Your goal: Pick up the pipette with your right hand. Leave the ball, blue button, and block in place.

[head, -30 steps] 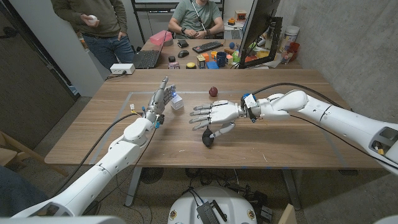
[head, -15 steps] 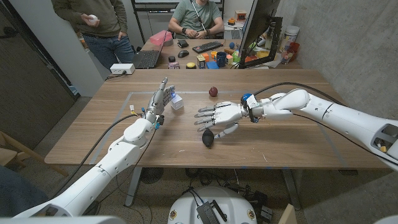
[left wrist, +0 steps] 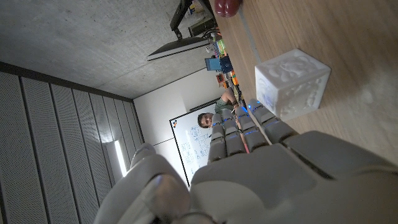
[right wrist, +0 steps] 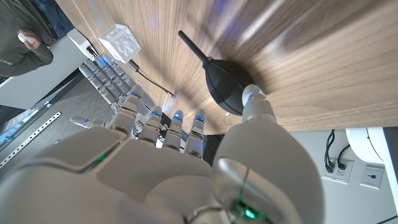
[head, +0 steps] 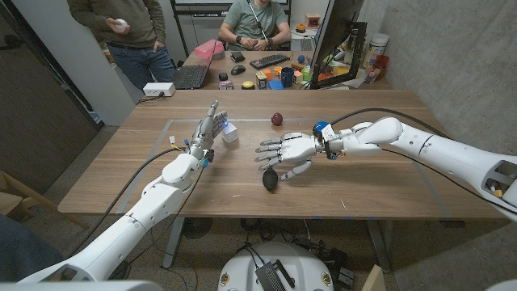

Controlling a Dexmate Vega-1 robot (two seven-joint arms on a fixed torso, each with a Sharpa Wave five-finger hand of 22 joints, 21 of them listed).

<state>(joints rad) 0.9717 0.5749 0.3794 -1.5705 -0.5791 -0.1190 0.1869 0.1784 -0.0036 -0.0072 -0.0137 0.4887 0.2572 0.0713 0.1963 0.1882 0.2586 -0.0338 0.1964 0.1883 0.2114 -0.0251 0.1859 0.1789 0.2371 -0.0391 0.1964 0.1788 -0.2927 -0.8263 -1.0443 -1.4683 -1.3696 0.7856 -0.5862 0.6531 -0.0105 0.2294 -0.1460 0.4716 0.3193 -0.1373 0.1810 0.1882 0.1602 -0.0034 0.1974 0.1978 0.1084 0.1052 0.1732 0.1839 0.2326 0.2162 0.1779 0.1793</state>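
Black and bulb-shaped, the pipette [head: 270, 179] lay on the wooden table [head: 380, 182] toward its near edge, just under the right hand [head: 287, 153], which hovered with fingers spread, holding nothing (thumb nearest the bulb). The left hand [head: 206, 131] stood open beside the white block [head: 230, 132].

Wooden table [head: 380, 174], two people [head: 133, 28] behind it, laptop [head: 191, 76], keyboard [head: 269, 61], monitor [head: 333, 36]
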